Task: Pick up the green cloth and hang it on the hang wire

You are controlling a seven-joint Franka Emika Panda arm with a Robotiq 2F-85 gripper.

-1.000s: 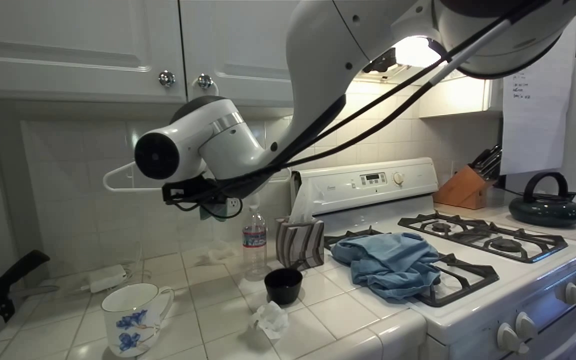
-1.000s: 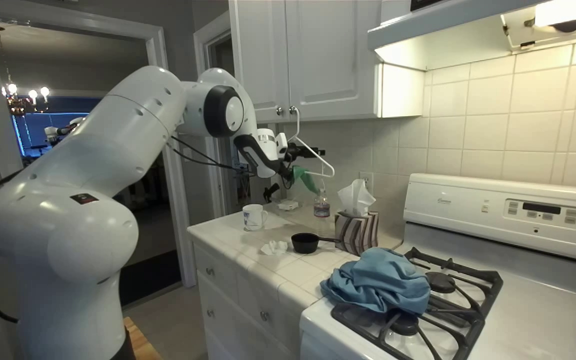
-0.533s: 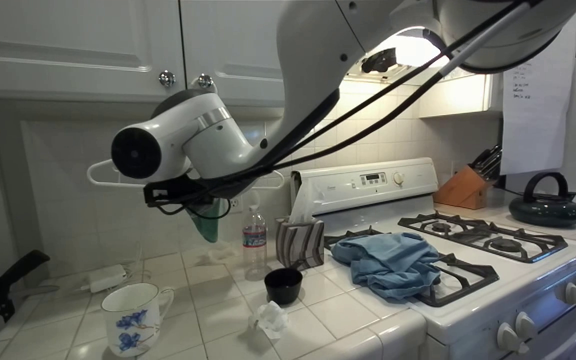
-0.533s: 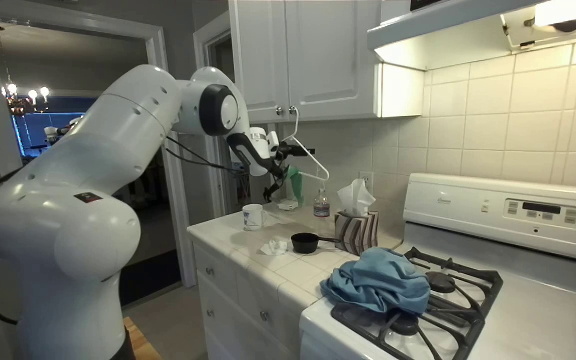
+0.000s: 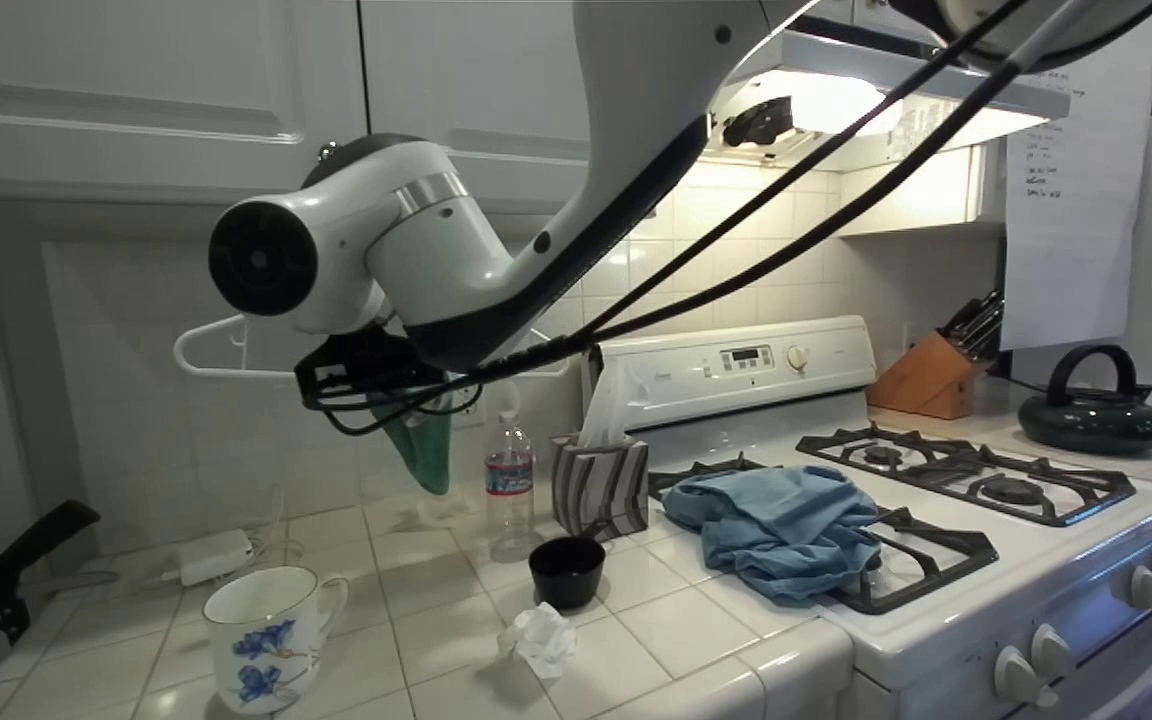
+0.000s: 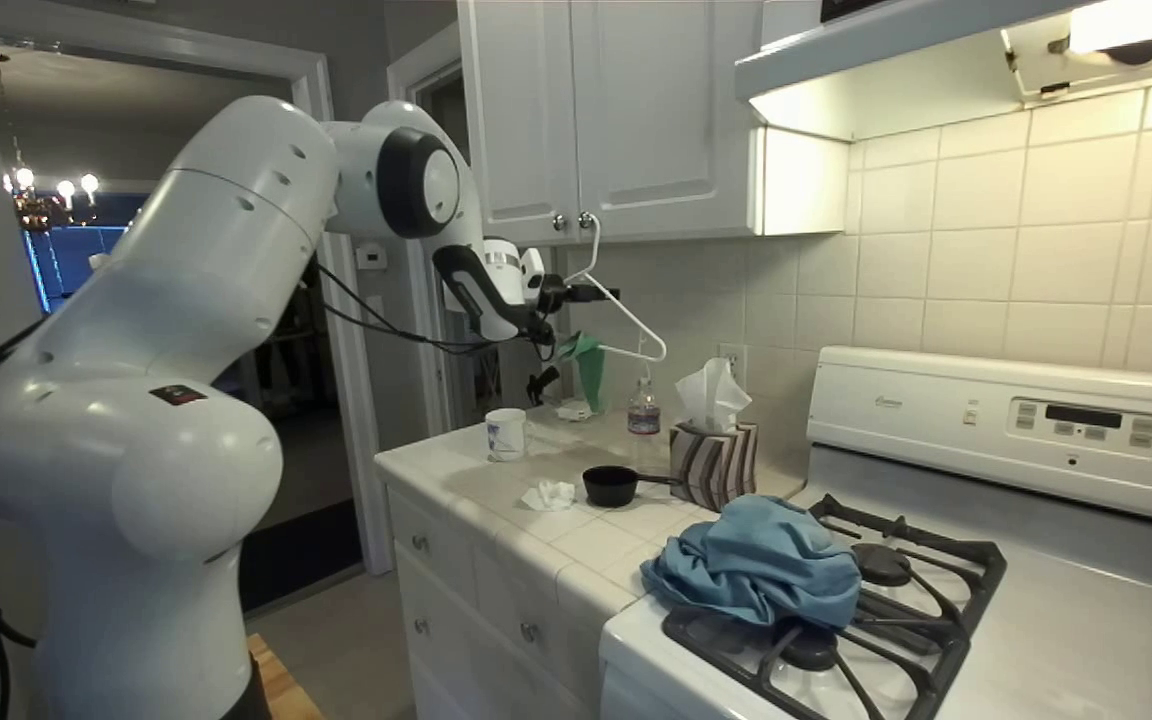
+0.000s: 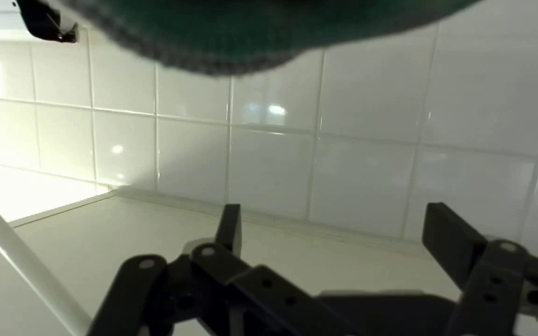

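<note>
The green cloth [image 6: 589, 370] hangs down over the lower bar of a white hanger [image 6: 629, 312], which is hooked on a cabinet knob [image 6: 587, 220]. In an exterior view the cloth [image 5: 423, 455] shows below the wrist, and the hanger [image 5: 226, 373] is partly behind the arm. In the wrist view the cloth [image 7: 250, 32] fills the top edge, clear of the fingers, and a white hanger rod [image 7: 26, 266] crosses the lower left. My gripper [image 7: 334, 214] is open with nothing between its fingers. It is beside the cloth; its fingers are hidden in one exterior view but show in the other.
On the tiled counter are a mug [image 5: 261, 640], a small black pan [image 5: 566, 572], crumpled tissue [image 5: 541, 640], a plastic bottle [image 5: 510, 490] and a tissue box [image 5: 601, 485]. A blue cloth [image 6: 756, 560] lies on the stove. Cabinets are above, and a tiled wall is behind the hanger.
The cloth, earlier up close to the gripper, dropped to hang lower. The arm has drawn back and its upper links have risen. The hanger swung away, then slightly back.
</note>
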